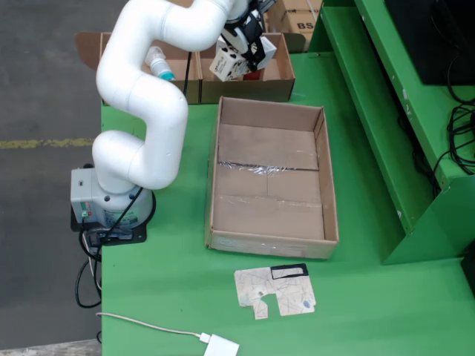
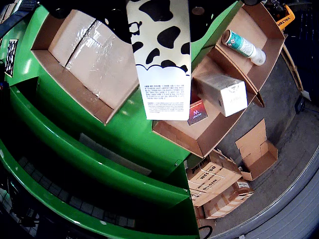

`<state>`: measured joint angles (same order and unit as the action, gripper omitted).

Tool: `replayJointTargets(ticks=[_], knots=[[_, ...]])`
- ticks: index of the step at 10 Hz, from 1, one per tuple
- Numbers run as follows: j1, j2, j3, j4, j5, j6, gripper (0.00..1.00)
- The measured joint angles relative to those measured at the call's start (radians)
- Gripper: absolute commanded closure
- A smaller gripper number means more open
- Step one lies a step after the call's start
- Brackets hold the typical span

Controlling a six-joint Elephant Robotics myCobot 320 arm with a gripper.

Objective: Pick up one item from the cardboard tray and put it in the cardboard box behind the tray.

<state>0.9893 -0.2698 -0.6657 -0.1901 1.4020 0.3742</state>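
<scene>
green table [image 1: 171, 289] | tray [image 1: 271, 176] empty, centre | gripper [image 1: 243, 50] clamped on cow-print carton [image 2: 164, 64], held over box [image 2: 209, 130] behind tray | box holds white carton [image 2: 225, 93] | bottle [image 2: 243, 46] in next box

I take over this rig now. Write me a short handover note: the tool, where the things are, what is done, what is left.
Tool: over the right box of the two behind the tray, holding a cow-patterned carton. The wrist view shows the carton hanging from above; the fingers themselves are hidden.
Cardboard tray: empty in the fixed view.
Right rear box: already holds a small white box and a red packet.
Left rear box: holds a white and teal bottle.
Done: carton picked and carried over the box.
Left: lower, release, retract.
</scene>
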Motion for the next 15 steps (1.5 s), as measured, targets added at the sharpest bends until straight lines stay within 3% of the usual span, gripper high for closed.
replayJointTargets(ticks=[3,6,9,11,15], knots=[[0.046,0.141,-0.136,-0.006,-0.005,-0.002,1.00],[0.077,0.224,-0.268,-0.074,0.003,-0.095,1.00],[0.138,0.101,-0.265,-0.132,0.014,-0.164,1.00],[0.146,0.098,-0.245,-0.141,0.015,-0.166,1.00],[0.250,-0.095,-0.045,-0.308,0.000,-0.281,1.00]])
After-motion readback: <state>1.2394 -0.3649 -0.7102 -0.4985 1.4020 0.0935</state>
